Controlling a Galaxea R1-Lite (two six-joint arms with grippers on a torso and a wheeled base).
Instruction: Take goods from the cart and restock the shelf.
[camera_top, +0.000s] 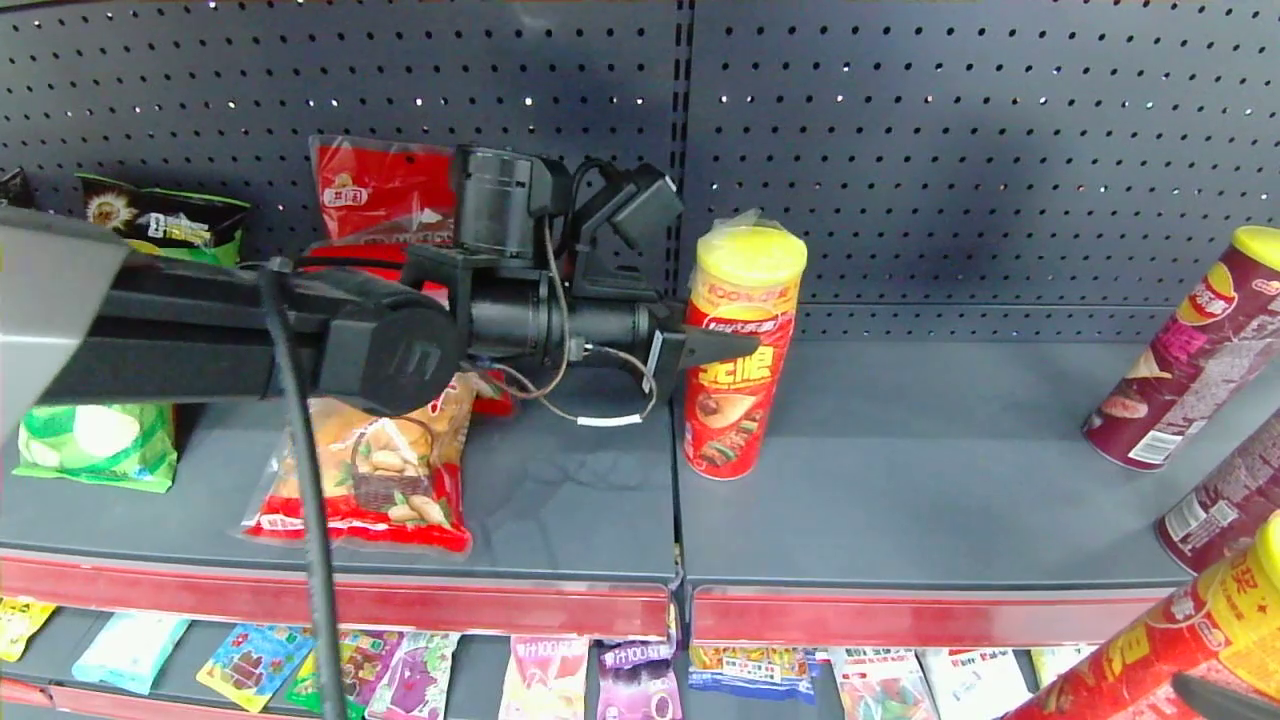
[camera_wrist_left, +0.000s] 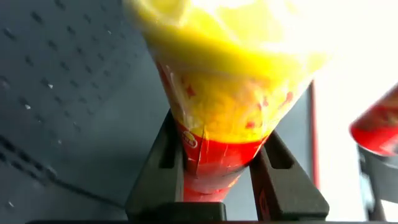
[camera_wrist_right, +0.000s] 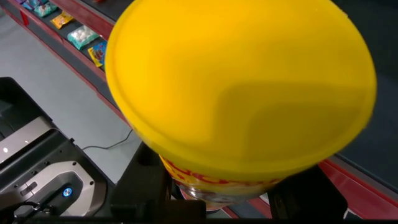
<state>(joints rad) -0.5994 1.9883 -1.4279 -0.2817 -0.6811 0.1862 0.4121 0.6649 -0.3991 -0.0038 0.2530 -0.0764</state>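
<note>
Head view: the left gripper (camera_top: 728, 348) reaches across the shelf (camera_top: 900, 480) and clasps the red chip can (camera_top: 740, 400), which stands upright near the shelf's middle seam, toward the back (a purple can (camera_top: 1190, 360) leans at the right edge). Left wrist view: dark fingers (camera_wrist_left: 163, 171) press both sides of that can. Right wrist view: the right gripper (camera_wrist_right: 224, 196) grasps a second can (camera_wrist_right: 236, 93), out beyond the shelf's front edge.

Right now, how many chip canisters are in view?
4: upright canister mid-shelf in the left end effector; two purple canisters tilted at shelf's right; red canister in the right end effector, lower right. Others may be off-frame.
</note>
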